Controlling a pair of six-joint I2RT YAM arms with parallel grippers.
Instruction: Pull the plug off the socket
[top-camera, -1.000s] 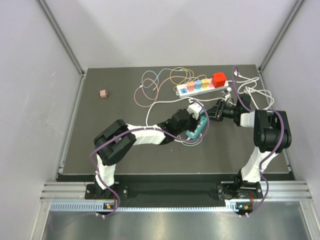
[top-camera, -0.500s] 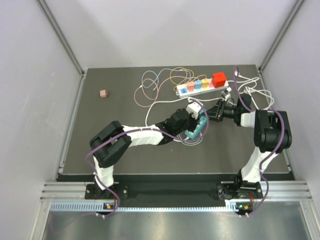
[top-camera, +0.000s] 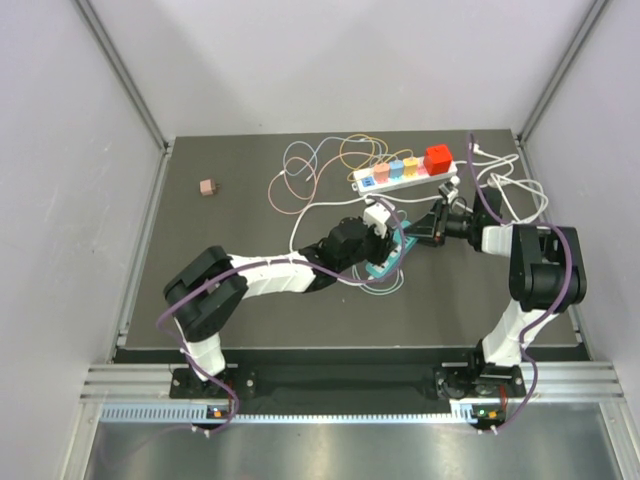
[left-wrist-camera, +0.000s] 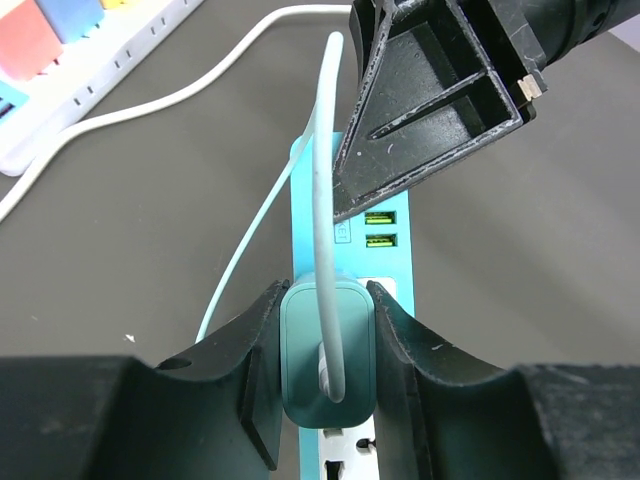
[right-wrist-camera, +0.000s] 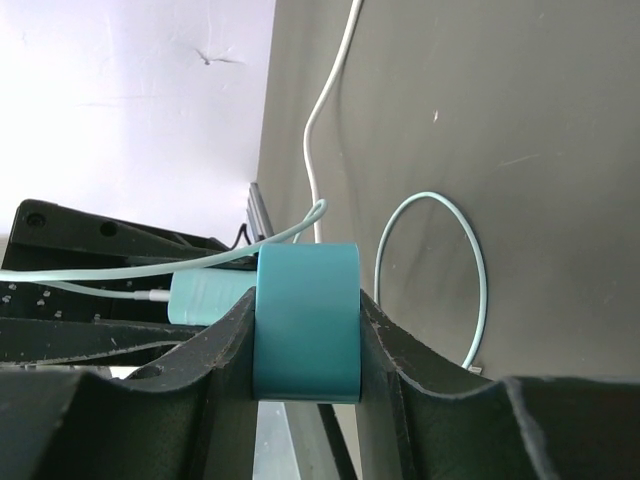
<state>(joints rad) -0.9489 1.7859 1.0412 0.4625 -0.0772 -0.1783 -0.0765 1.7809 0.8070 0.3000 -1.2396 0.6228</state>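
Observation:
A teal socket strip (left-wrist-camera: 350, 255) lies on the dark table, with a teal plug (left-wrist-camera: 328, 350) and its pale teal cable seated in it. My left gripper (left-wrist-camera: 328, 330) is shut on the plug, one finger on each side. My right gripper (right-wrist-camera: 307, 320) is shut on the end of the socket strip (right-wrist-camera: 307, 300), and the plug (right-wrist-camera: 210, 297) shows just behind it. In the top view the left gripper (top-camera: 378, 232) and right gripper (top-camera: 420, 228) meet over the strip (top-camera: 390, 258) at mid-table. The plug is still in the strip.
A white power strip (top-camera: 372, 178) with coloured plugs and a red cube (top-camera: 437, 157) lies at the back. Thin looped cables (top-camera: 310, 170) lie left of it, and white cables (top-camera: 510, 185) at the right. A small brown block (top-camera: 208, 187) sits far left. A teal cable loop (right-wrist-camera: 430, 280) lies beside the strip.
My left arm has swung its elbow out to the left and its gripper has shifted a little left and toward the back, with the strip's near end following. The right arm has hardly moved.

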